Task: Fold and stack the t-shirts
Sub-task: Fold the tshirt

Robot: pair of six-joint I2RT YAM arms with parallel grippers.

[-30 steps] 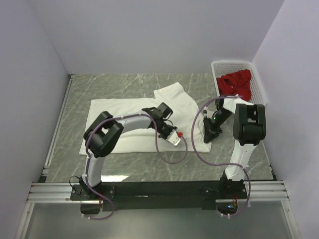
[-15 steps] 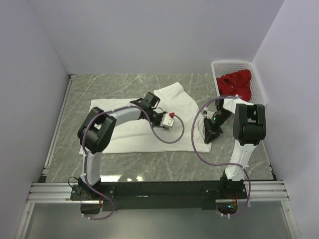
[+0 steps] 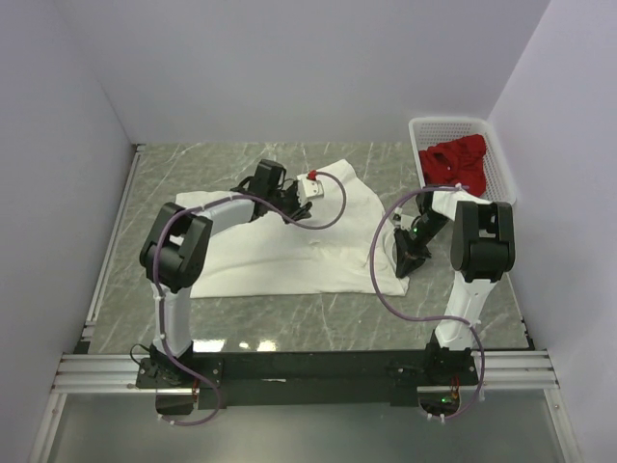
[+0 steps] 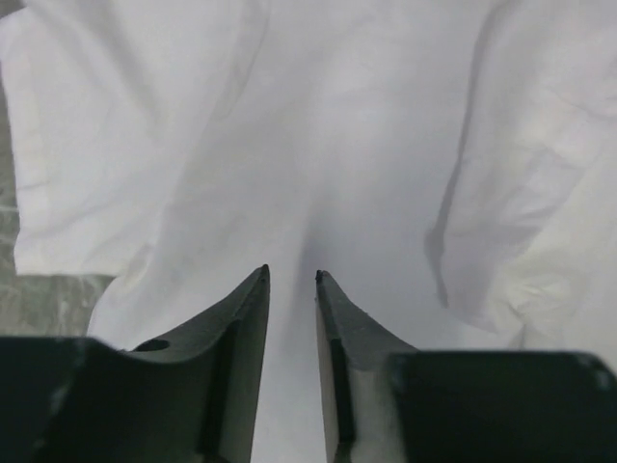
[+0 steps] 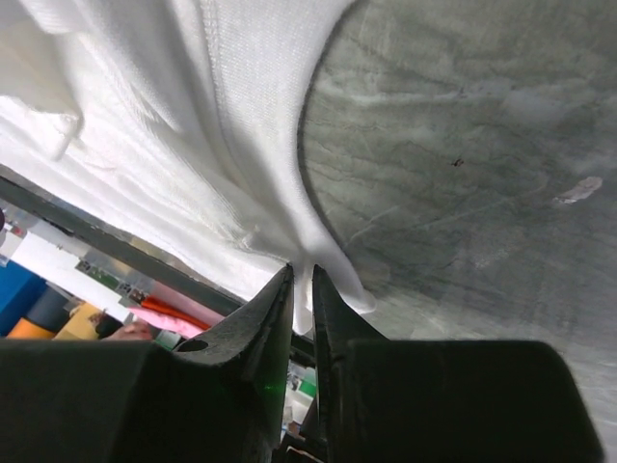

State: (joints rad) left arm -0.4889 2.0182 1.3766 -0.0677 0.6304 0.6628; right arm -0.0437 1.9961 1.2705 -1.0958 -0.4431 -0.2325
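The white t-shirt (image 3: 241, 246) lies spread on the marble table, one sleeve toward the back. It fills the left wrist view (image 4: 366, 145). My left gripper (image 3: 292, 204) hovers over the shirt's upper middle; its jaws (image 4: 291, 275) stand a narrow gap apart with nothing between them. My right gripper (image 3: 405, 258) is shut on the shirt's front right edge. The right wrist view shows that edge pinched between the jaws (image 5: 302, 272) and the shirt (image 5: 193, 116) stretching away. The red t-shirt (image 3: 453, 162) lies crumpled in the basket.
The white slotted basket (image 3: 448, 123) stands at the back right against the wall. Bare marble table (image 3: 289, 323) runs along the front and far left. White walls close in the left, back and right. Purple cables loop from both arms over the shirt.
My left arm has swung from the shirt's front right to its upper middle, toward the back left. The right arm and the shirt's pinched edge have stayed put.
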